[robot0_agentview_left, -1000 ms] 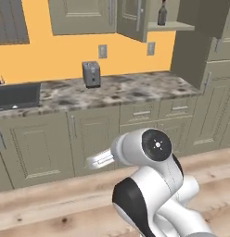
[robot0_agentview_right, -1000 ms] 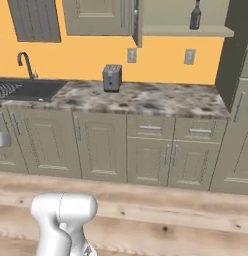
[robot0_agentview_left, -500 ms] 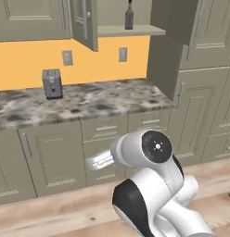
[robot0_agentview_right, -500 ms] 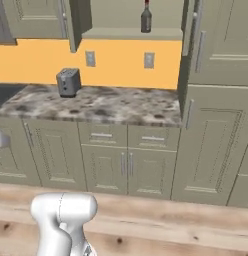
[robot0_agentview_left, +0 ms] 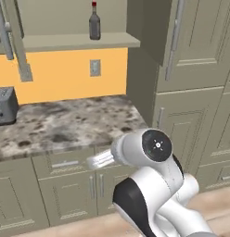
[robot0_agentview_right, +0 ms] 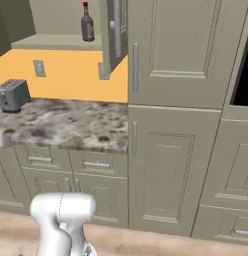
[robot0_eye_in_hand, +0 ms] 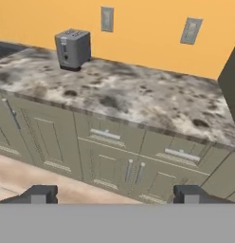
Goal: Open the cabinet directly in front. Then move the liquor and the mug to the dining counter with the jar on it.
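Since the earlier frames the whole picture has shifted in both base views: the base has moved, so the worktop run now sits to the left and a tall bank of grey-beige cabinetry (robot0_agentview_right: 176,115) takes up the right. The sink seen a second ago has passed out of frame. The things themselves have not moved.

The speckled marble worktop (robot0_agentview_left: 75,122) runs beneath an orange wall (robot0_agentview_left: 66,76) and ends against the tall unit. Lower drawer cabinets (robot0_eye_in_hand: 110,161) with silver handles stand under it, on a light wood floor (robot0_agentview_right: 146,240).

The cabinet (robot0_agentview_left: 75,28) stands open above the worktop, both doors (robot0_agentview_right: 115,32) swung outward, their silver bar handles visible. The liquor (robot0_agentview_left: 94,22) stands upright on the cabinet's bottom shelf, near its front edge, red cap on top. A grey toaster (robot0_eye_in_hand: 72,48) rests on the worktop near the wall, well left of the bottle. Two wall outlets (robot0_eye_in_hand: 107,19) sit on the orange wall.

The gripper (robot0_eye_in_hand: 116,193) is held low, facing the drawer fronts, its fingertips (robot0_eye_in_hand: 41,193) spread wide and empty.
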Controlling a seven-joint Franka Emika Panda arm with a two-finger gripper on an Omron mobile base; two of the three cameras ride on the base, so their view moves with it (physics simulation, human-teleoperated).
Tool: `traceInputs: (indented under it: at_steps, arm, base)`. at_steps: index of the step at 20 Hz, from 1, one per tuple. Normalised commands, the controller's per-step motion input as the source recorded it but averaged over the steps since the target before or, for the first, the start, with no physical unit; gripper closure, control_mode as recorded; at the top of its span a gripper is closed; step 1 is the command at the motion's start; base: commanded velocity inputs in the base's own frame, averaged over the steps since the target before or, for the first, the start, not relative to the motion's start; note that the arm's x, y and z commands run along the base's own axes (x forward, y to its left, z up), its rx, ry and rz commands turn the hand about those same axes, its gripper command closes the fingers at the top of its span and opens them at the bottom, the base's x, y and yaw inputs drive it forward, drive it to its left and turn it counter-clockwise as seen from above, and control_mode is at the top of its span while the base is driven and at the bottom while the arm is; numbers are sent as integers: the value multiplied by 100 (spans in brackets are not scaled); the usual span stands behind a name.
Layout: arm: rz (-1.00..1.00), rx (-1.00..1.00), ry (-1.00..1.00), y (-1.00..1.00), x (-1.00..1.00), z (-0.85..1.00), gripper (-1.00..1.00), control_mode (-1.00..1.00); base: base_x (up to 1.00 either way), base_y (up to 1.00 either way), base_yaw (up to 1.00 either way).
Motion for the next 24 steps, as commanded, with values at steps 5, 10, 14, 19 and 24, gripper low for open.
traceInputs:
  at_steps: [5, 10, 14, 19, 24]
  arm:
    - [0, 0, 0, 0, 0, 0, -100, 100]
    - [0, 0, 0, 0, 0, 0, -100, 100]
    - [0, 0, 0, 0, 0, 0, -100, 100]
    - [0, 0, 0, 0, 0, 0, -100, 100]
    - [0, 0, 0, 0, 0, 0, -100, 100]
  base:
    - [85, -30, 4]
    - [71, 15, -10]
    - [15, 8, -24]
    - [-10, 31, -7]
    - [0, 0, 0]
